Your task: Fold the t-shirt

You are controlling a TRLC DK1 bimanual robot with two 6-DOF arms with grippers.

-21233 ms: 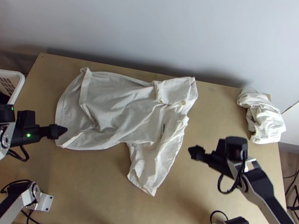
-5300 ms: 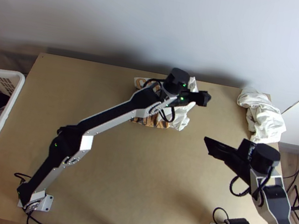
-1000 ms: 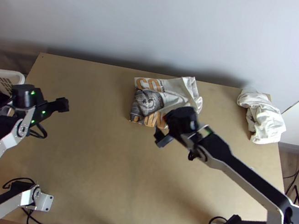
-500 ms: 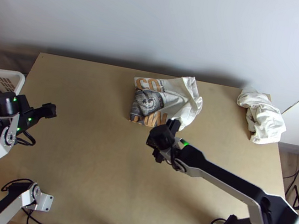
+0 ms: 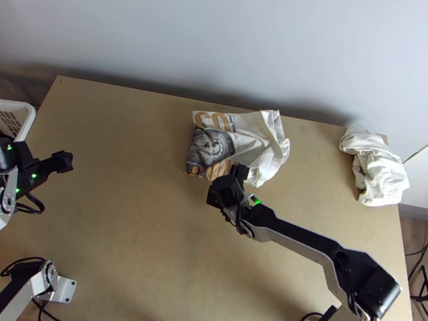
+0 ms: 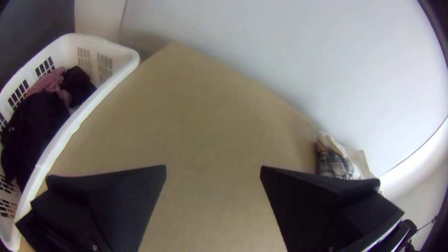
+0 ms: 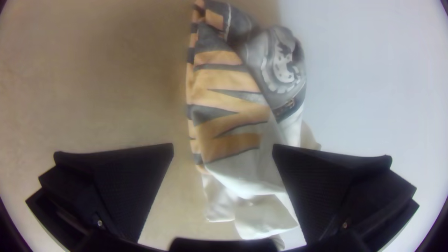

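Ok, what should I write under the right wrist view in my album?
The right pincer, wide open by the loosely folded t-shirt.

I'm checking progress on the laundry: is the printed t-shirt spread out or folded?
Folded: the t-shirt lies in a compact, uneven bundle, its printed front partly turned over.

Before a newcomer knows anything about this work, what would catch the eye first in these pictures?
Probably the t-shirt near the table's far edge, gathered small, with bold orange and grey print, and the right hand open at its near side. Next, perhaps, the crumpled pale cloth at the far right corner, and the white basket beyond the table's left edge, holding dark and pink clothes.
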